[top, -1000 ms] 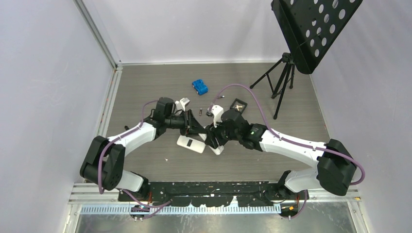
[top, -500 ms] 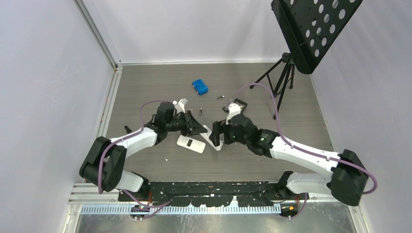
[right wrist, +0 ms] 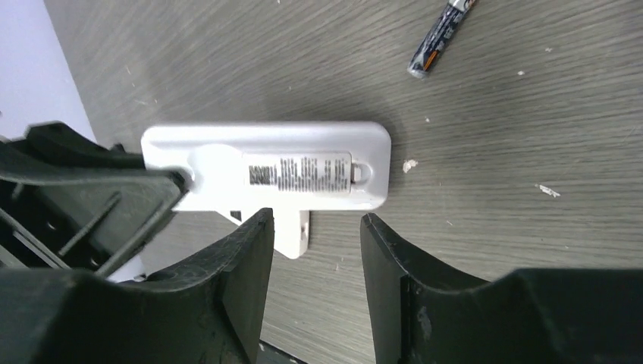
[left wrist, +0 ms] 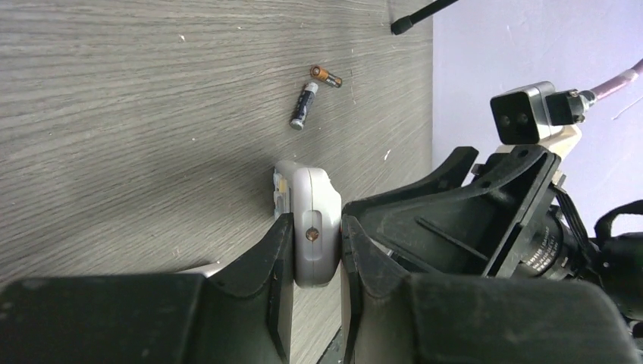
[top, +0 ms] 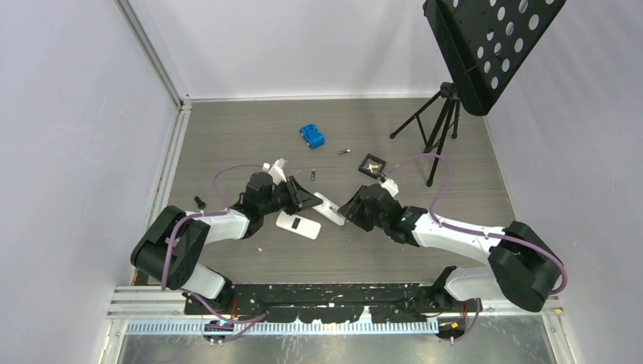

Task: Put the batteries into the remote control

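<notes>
While the left arm is reaching toward the middle of the table (top: 227, 144), a small black piece (top: 199, 202) is lying just beside its forearm. The left gripper (top: 307, 199) is clamping one end of the remote control (top: 329, 208), with both jaws pressing flat against the white body, as the left wrist view (left wrist: 315, 235) is showing. The free end of the remote control (left wrist: 303, 189) is pointing toward the right arm. Just below the left gripper, a second white slab (top: 297, 225) with a small black rectangle on its face is lying flat on the table. Farther back, a blue block (top: 312, 136) is sitting alone. One battery (top: 312, 175) is lying near the left gripper, and another battery (top: 344, 152) is lying farther right, well apart from the remote control. The right gripper (top: 350, 208) is hovering at the remote control's free end with its jaws standing apart, closing on nothing; its wrist view (right wrist: 315, 221) is looking onto the labelled face (right wrist: 296, 173). Behind it, a small black square (top: 371, 164) is lying near a tripod (top: 438, 129).
</notes>
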### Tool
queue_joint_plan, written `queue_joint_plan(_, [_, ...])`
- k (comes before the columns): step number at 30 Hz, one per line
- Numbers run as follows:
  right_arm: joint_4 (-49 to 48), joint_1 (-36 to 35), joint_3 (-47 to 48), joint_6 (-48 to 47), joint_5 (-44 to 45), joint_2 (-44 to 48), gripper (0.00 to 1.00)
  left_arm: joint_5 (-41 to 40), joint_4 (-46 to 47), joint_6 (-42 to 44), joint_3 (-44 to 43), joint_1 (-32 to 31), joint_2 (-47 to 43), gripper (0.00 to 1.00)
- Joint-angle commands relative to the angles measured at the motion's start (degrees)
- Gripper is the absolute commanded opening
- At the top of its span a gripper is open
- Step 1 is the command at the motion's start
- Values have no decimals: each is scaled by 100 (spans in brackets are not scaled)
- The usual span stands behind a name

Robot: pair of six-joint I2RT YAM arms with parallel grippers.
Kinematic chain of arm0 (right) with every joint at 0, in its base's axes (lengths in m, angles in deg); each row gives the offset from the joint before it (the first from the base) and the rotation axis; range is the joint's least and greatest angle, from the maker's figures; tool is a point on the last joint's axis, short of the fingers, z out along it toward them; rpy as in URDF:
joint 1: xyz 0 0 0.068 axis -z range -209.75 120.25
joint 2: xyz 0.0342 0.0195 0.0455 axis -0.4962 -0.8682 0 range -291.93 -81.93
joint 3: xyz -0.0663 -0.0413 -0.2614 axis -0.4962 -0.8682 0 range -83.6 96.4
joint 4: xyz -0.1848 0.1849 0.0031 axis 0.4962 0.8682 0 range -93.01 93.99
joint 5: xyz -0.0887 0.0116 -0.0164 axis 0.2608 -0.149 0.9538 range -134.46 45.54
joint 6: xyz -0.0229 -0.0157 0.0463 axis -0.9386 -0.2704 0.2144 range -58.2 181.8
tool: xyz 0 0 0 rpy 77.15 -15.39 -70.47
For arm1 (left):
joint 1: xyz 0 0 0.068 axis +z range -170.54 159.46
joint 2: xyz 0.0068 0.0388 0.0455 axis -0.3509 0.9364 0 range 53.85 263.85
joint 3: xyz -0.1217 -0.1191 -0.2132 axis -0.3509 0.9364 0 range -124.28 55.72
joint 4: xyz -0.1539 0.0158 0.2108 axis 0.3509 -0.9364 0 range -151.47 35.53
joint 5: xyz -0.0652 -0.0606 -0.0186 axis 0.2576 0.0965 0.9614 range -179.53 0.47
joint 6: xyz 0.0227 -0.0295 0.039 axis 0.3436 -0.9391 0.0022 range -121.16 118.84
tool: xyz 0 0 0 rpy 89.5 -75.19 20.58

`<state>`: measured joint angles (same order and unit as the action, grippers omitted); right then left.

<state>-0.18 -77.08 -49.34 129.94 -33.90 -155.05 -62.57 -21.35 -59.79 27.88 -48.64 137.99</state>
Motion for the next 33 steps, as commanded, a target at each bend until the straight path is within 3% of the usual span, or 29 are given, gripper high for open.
queue_joint_plan(1, [-908, 222, -90, 596, 0, -62, 52, -48, 742, -103, 182, -36, 69, 0])
queue_joint_plan(21, [-1850, 543, -337, 999, -699, -948, 49, -298, -192, -143, 186, -64, -4, 0])
queue_joint_plan(33, [-1279, 550, -237, 859, -575, -865, 50, -264, -184, -156, 164, -64, 66, 0])
